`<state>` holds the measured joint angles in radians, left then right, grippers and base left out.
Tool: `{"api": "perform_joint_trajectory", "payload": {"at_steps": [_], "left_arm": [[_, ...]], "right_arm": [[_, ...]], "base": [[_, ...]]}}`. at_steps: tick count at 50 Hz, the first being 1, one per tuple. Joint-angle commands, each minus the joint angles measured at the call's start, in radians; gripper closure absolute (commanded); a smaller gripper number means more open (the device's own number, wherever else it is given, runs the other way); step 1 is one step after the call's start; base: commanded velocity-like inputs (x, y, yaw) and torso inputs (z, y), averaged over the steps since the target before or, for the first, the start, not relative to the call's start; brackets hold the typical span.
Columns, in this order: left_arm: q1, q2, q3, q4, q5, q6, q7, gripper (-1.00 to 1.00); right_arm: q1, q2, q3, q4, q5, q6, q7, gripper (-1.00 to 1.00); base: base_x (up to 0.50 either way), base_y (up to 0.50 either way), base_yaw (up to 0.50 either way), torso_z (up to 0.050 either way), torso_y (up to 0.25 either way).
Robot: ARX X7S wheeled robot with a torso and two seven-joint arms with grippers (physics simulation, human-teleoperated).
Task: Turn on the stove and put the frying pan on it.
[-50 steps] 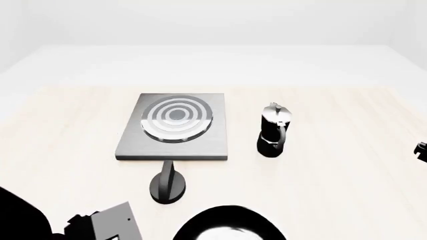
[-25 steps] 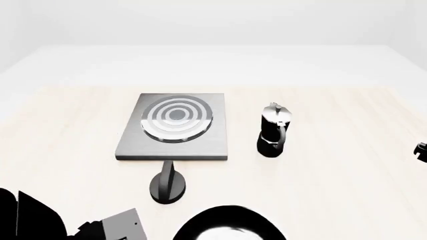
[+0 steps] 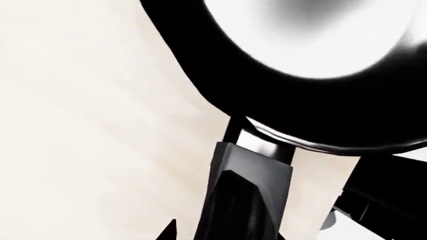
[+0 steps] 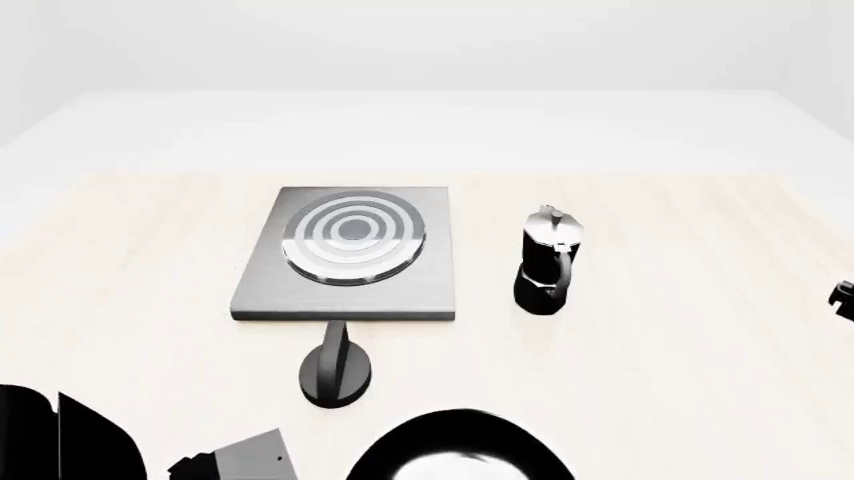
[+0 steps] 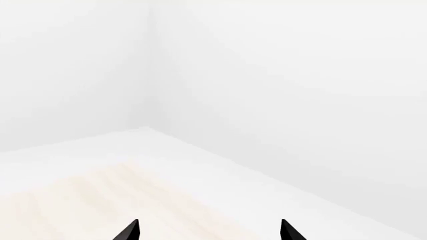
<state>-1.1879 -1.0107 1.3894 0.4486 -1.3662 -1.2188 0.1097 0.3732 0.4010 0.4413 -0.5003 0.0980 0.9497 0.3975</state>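
My left end effector (image 3: 243, 200) sits low over the bench (image 4: 667, 380), and from its wrist view the frying pan (image 3: 313, 65) lies just ahead of it, its black rim close beyond the dark handle I can see; the tips of both my fingers show, one on each side of the handle, but whether it is clamped between them I cannot tell. In the head view the pan's bowl (image 4: 461, 450) is cut by the near edge, and its handle runs toward that edge, out of view; the dark piece just short of the slab's near edge is the stove's knob. I judge the pan to be stiff and fairly heavy toward the bowl, with a glossy, slippery inside, so I would take it by the handle close to the bowl, where it will tip least; the rim looks too smooth and curved to pinch well. The coffee pot (image 4: 547, 262) stands beside the stove, well apart from both my end effectors. My right end effector (image 5: 208, 231) has its 2 tips spread apart on empty air, facing a bare corner of the room, far from the pan. I see no brand, label or writing anywhere, but I can pick out the knob.
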Motion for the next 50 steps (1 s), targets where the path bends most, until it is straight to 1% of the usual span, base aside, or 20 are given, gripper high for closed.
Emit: {"api": "perform_joint_trajectory", "payload": {"at_steps": [1, 6, 9, 13, 14, 17, 18, 20, 22, 24, 29, 32, 36, 40, 41, 44, 45, 47, 50], "left_arm": [[0.003, -0.002, 0.006, 0.003, 0.023, 0.0, -0.002, 1.0], [-0.004, -0.004, 0.008, 0.022, 0.023, -0.008, -0.006, 1.0], [-0.032, -0.007, 0.014, 0.068, 0.041, -0.03, 0.014, 1.0], [-0.109, -0.024, -0.02, 0.183, 0.008, -0.049, 0.037, 1.0], [-0.15, -0.028, -0.041, 0.225, -0.044, -0.071, 0.022, 1.0], [-0.21, -0.039, -0.081, 0.278, -0.145, -0.082, -0.009, 1.0], [-0.246, -0.051, -0.105, 0.309, -0.213, -0.078, -0.032, 1.0], [-0.29, -0.058, -0.12, 0.317, -0.293, -0.087, -0.084, 1.0], [-0.347, -0.068, -0.139, 0.342, -0.372, -0.094, -0.111, 1.0], [-0.376, -0.071, -0.144, 0.355, -0.415, -0.105, -0.12, 1.0], [-0.475, -0.095, -0.167, 0.375, -0.538, -0.124, -0.144, 1.0], [-0.501, -0.1, -0.167, 0.374, -0.57, -0.13, -0.159, 1.0], [-0.543, -0.111, -0.166, 0.345, -0.622, -0.121, -0.205, 1.0], [-0.598, -0.135, -0.18, 0.318, -0.688, -0.112, -0.227, 1.0], [-0.621, -0.154, -0.193, 0.296, -0.717, -0.094, -0.233, 1.0], [-0.651, -0.177, -0.227, 0.285, -0.73, -0.084, -0.21, 1.0], [-0.671, -0.196, -0.253, 0.279, -0.744, -0.067, -0.195, 1.0], [-0.689, -0.202, -0.255, 0.272, -0.754, -0.086, -0.201, 1.0], [-0.705, -0.232, -0.269, 0.246, -0.761, -0.064, -0.22, 1.0]], "right_arm": [[0.003, 0.002, 0.001, -0.007, 0.003, 0.005, 0.002, -1.0], [0.001, 0.001, 0.007, -0.01, 0.004, 0.004, 0.003, -1.0], [0.0, -0.001, 0.01, -0.01, 0.005, 0.003, 0.003, -1.0], [0.001, -0.001, 0.013, -0.007, 0.005, 0.001, 0.004, -1.0], [0.001, -0.001, 0.012, -0.009, 0.006, 0.002, 0.004, -1.0], [0.002, -0.001, 0.011, -0.011, 0.007, 0.003, 0.004, -1.0], [0.002, -0.001, 0.011, -0.012, 0.007, 0.002, 0.005, -1.0], [0.002, -0.001, 0.009, -0.014, 0.007, 0.003, 0.005, -1.0], [0.003, -0.001, 0.009, -0.016, 0.009, 0.005, 0.004, -1.0], [0.005, -0.001, 0.008, -0.016, 0.009, 0.007, 0.004, -1.0], [0.014, 0.003, 0.002, -0.021, 0.01, 0.016, 0.006, -1.0], [0.015, 0.003, -0.001, -0.019, 0.01, 0.014, 0.007, -1.0], [0.014, 0.004, -0.005, -0.016, 0.009, 0.013, 0.007, -1.0], [0.015, 0.006, -0.006, -0.016, 0.009, 0.015, 0.007, -1.0], [0.014, 0.007, -0.006, -0.016, 0.009, 0.015, 0.007, -1.0], [0.012, 0.006, -0.004, -0.014, 0.009, 0.012, 0.007, -1.0], [0.009, 0.005, -0.002, -0.014, 0.01, 0.009, 0.007, -1.0], [0.008, 0.004, -0.002, -0.012, 0.009, 0.007, 0.007, -1.0], [0.005, 0.003, -0.004, -0.01, 0.01, 0.004, 0.007, -1.0]], "base": [[0.0, 0.0, 0.0, 0.0, 0.0], [0.0, 0.0, 0.0, 0.0, 0.0], [0.0, 0.0, 0.0, 0.0, 0.0], [0.0, 0.0, 0.0, 0.0, 0.0], [0.0, 0.0, 0.0, 0.0, 0.0], [0.0, 0.0, 0.0, 0.0, 0.0], [0.0, 0.0, 0.0, 0.0, 0.0], [0.0, 0.0, 0.0, 0.0, 0.0], [0.0, 0.0, 0.0, 0.0, 0.0], [0.0, 0.0, 0.0, 0.0, 0.0], [0.0, 0.0, 0.0, 0.0, 0.0], [0.0, 0.0, 0.0, 0.0, 0.0], [0.0, 0.0, 0.0, 0.0, 0.0], [0.0, 0.0, 0.0, 0.0, 0.0], [0.0, 0.0, 0.0, 0.0, 0.0], [0.0, 0.0, 0.0, 0.0, 0.0], [0.0, 0.0, 0.0, 0.0, 0.0], [0.0, 0.0, 0.0, 0.0, 0.0], [0.0, 0.0, 0.0, 0.0, 0.0]]}}
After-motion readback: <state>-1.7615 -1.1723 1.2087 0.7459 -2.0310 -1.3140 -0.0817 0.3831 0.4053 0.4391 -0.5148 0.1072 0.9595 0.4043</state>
